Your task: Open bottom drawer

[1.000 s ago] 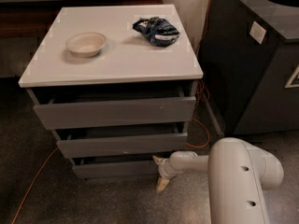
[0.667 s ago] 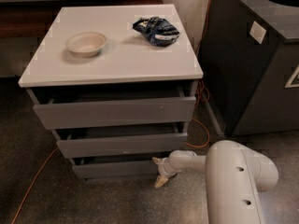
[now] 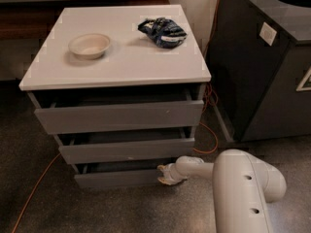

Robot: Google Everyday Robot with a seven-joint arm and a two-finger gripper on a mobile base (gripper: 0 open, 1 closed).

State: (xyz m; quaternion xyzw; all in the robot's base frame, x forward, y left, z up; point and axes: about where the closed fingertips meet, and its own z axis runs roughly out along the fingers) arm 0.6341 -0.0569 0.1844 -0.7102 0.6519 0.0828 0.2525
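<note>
The bottom drawer (image 3: 121, 177) is the lowest, slimmest grey front of the white-topped cabinet (image 3: 121, 67). A dark gap shows above its front, so it stands slightly out. The middle drawer (image 3: 127, 150) and the taller top drawer (image 3: 119, 117) are above it, each also a little out. My gripper (image 3: 165, 174) is at the right end of the bottom drawer front, touching its top right corner. My white arm (image 3: 243, 188) reaches in from the lower right.
A cream bowl (image 3: 89, 44) and a dark blue crumpled bag (image 3: 162, 31) lie on the cabinet top. A large dark bin (image 3: 265, 67) stands close on the right. An orange cable (image 3: 34, 191) runs over the speckled floor at left and behind the cabinet at right.
My arm and gripper have shifted slightly left toward the bottom drawer's right end. The bottom drawer has come out slightly; the other drawers look the same.
</note>
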